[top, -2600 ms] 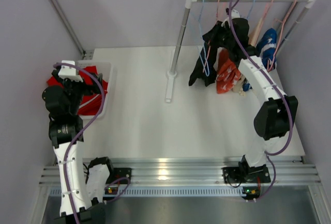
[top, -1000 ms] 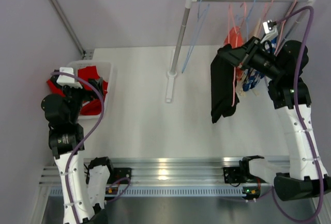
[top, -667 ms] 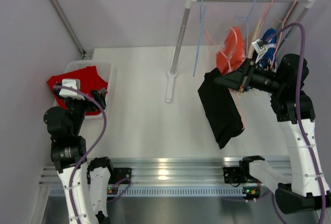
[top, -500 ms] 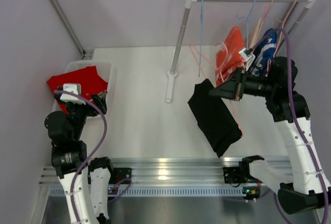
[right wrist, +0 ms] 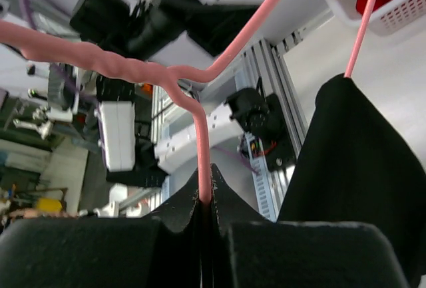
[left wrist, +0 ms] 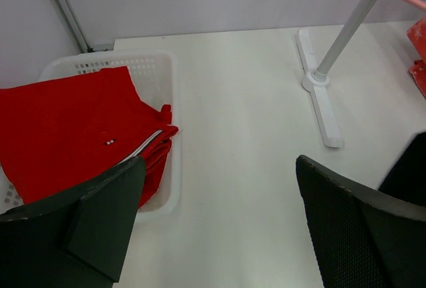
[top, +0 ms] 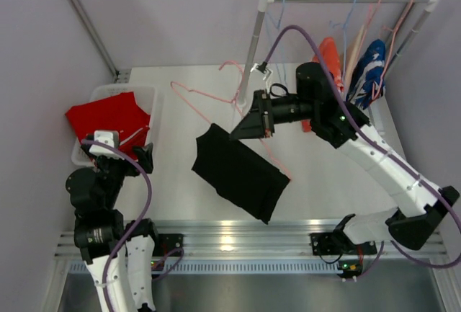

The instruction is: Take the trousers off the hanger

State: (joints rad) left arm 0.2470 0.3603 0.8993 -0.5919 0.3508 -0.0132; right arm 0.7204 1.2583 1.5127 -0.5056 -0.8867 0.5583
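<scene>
Hands: right hand (right wrist: 205,198) – pinched shut on pink hanger (right wrist: 202,155) | black trousers (top: 238,171) hang from it over the bench (top: 180,204) | left hand (left wrist: 219,165) – wide open, holding nothing | red trousers (top: 108,114) lie in white basket (left wrist: 166,68)

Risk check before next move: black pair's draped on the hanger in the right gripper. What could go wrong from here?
1. The right gripper pinches only the wire of the pink hanger; the offset black trousers could twist it loose.
2. The trousers hang well short of the basket and could slide onto the table.
</scene>
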